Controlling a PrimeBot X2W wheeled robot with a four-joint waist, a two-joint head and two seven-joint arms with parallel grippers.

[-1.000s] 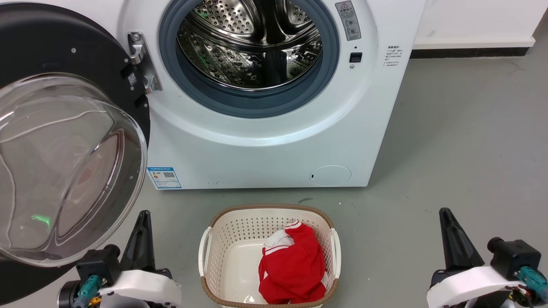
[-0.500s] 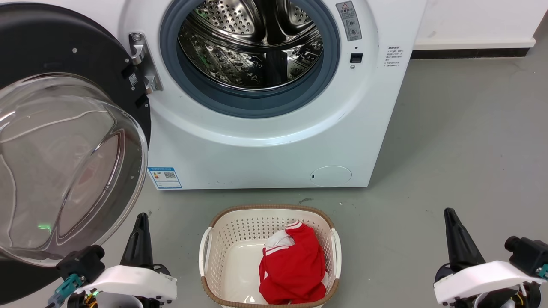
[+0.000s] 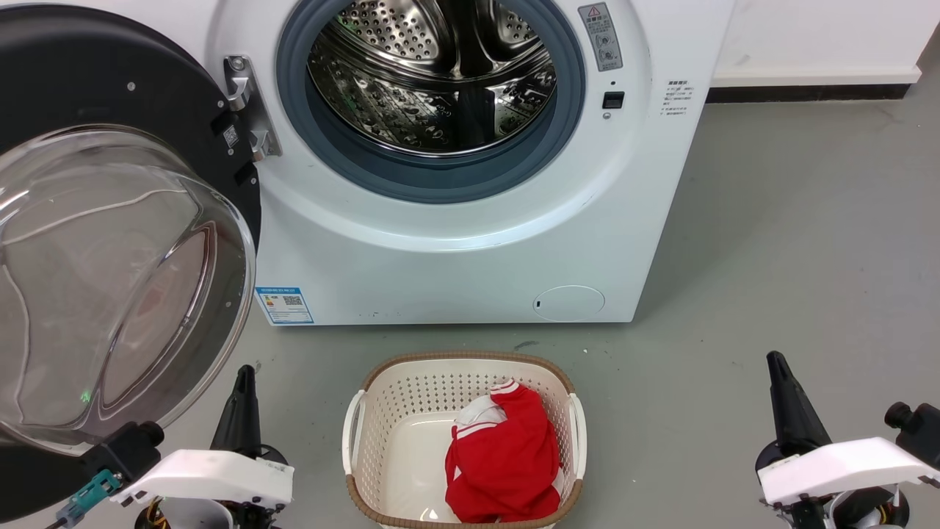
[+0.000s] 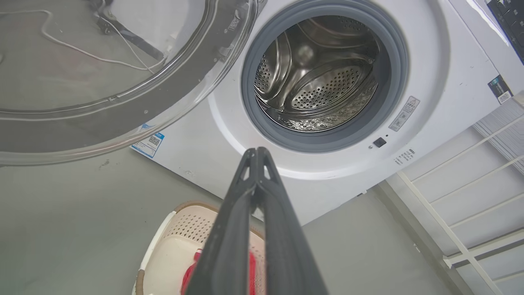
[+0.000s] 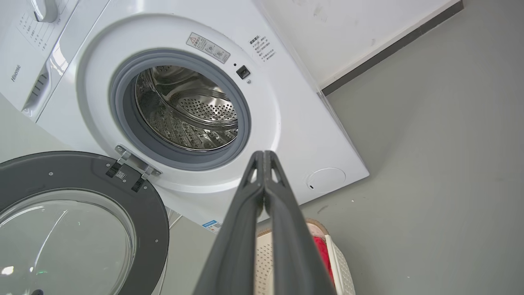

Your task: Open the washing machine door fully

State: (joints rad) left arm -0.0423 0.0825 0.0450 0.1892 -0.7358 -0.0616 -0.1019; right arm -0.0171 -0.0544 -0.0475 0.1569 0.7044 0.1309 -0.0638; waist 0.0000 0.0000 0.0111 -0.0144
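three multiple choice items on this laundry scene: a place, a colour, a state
1. Where is the laundry basket?
A. inside the drum
B. on the floor in front of the washing machine
C. on top of the machine
2. What colour is the garment in the basket?
A. blue
B. green
C. red
3. How is the washing machine door?
A. shut
B. swung open on its hinge
C. taken off, flat on the floor
Answers: 1 B, it sits on the floor below the machine's front. 2 C, the cloth is bright red. 3 B, the drum mouth is uncovered, the door beside it.
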